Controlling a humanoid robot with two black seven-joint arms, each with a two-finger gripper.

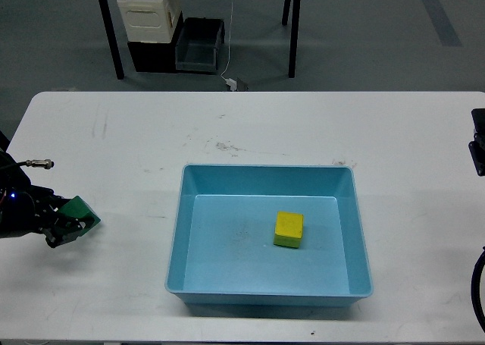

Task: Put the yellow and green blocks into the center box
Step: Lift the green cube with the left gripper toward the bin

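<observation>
A yellow block (289, 229) lies inside the blue box (176, 231) in the middle of the white table. A green block (79, 215) sits at the table's left side, between the fingers of my left gripper (67, 225), which is shut on it. The block looks tilted and just above or at the table surface. The left arm comes in from the left edge. Of my right arm only a dark part (478, 152) shows at the right edge; its gripper is out of view.
The white table's (242, 125) far half holds only scuff marks. Beyond the table stand black table legs, a cream crate (149, 13) and a dark bin (199, 45) on the floor.
</observation>
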